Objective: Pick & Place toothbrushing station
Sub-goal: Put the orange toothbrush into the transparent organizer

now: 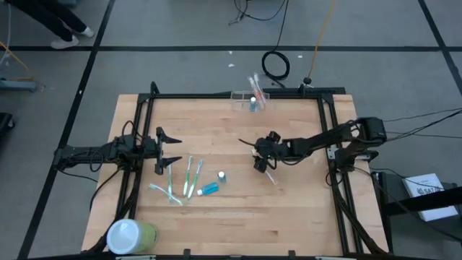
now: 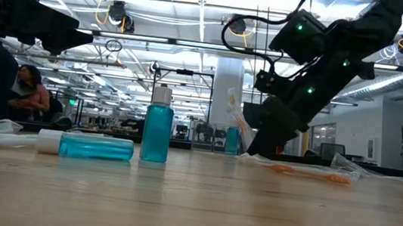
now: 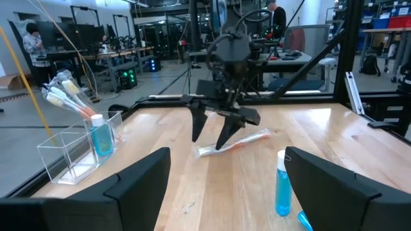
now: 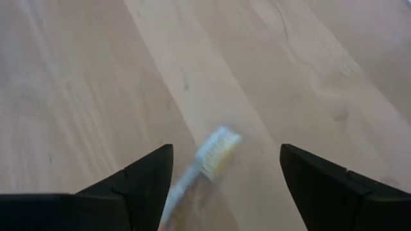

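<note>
- Two dark fingers of the right gripper (image 3: 215, 128) stand spread over a wrapped toothbrush (image 3: 232, 142), white-bristled, on pale wood table (image 1: 289, 217).
- Left gripper (image 1: 167, 152) open, empty.
- Clear boxy toothbrushing station (image 1: 250, 100) at the far edge.

table (image 1: 289, 217): pale smooth wood | toothbrushing station (image 1: 242, 97): clear glossy plastic | bottle (image 2: 156, 134): translucent blue plastic

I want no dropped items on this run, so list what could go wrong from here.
1. The right end effector stands open over a wrapped toothbrush lying flat on the table; closing on so low a thing may miss or flick it.
2. The clear holder sits at the table's far edge, already holding toothbrushes and a bottle; a careless drop could knock it off.
3. The left end effector waits open near the green toothbrushes and might brush them.
</note>
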`<state>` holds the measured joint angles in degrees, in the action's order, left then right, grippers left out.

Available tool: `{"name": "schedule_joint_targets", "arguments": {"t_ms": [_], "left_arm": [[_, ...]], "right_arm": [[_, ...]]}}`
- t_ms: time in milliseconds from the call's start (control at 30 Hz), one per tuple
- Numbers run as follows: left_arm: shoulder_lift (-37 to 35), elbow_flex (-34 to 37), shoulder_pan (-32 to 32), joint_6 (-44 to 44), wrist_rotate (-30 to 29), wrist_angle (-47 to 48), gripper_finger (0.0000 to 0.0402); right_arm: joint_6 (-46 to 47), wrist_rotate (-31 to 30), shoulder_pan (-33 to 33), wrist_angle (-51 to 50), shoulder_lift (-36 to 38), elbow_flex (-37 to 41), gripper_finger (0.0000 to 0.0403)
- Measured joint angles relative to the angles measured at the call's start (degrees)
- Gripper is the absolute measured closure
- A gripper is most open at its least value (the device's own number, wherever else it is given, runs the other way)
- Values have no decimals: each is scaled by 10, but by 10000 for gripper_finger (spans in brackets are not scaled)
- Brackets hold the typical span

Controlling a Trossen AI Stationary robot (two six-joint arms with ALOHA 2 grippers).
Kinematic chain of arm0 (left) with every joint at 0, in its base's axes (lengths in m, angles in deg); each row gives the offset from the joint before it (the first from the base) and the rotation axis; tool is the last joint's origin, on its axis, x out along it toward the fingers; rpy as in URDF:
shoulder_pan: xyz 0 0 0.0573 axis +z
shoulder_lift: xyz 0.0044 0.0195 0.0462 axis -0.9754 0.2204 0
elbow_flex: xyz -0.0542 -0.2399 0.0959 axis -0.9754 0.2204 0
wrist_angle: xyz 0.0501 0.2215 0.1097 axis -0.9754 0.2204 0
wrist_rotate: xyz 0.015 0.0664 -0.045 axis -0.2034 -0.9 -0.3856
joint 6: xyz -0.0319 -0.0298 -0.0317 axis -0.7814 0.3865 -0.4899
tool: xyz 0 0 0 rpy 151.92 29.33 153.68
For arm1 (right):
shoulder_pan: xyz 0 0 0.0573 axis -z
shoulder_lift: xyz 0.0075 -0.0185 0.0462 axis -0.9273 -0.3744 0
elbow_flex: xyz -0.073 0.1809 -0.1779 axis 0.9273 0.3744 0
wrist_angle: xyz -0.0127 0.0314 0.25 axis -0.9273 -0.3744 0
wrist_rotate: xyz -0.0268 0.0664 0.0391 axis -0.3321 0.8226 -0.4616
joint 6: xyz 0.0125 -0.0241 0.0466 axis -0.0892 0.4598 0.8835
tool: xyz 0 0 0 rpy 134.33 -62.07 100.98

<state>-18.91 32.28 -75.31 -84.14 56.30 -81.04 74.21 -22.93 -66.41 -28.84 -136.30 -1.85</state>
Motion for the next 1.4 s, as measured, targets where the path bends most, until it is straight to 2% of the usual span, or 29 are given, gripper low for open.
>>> {"name": "schedule_joint_targets", "arguments": {"t_ms": [233,433,700,1100,1267,1400], "left_arm": [[0,0,0,0,0,0,92],[0,0,0,0,0,0,91],[0,0,0,0,0,0,91],[0,0,0,0,0,0,92],[0,0,0,0,0,0,91],[0,0,0,0,0,0,91]], "right_arm": [[3,14,6,46,-54,-1,145],[15,11,7,43,-63,-1,167],[10,-2,8,2,-29,1,236],[-19,-1,15,16,-27,1,340],[-38,0,15,39,-22,1,371],[-60,0,15,53,-2,1,379]]}}
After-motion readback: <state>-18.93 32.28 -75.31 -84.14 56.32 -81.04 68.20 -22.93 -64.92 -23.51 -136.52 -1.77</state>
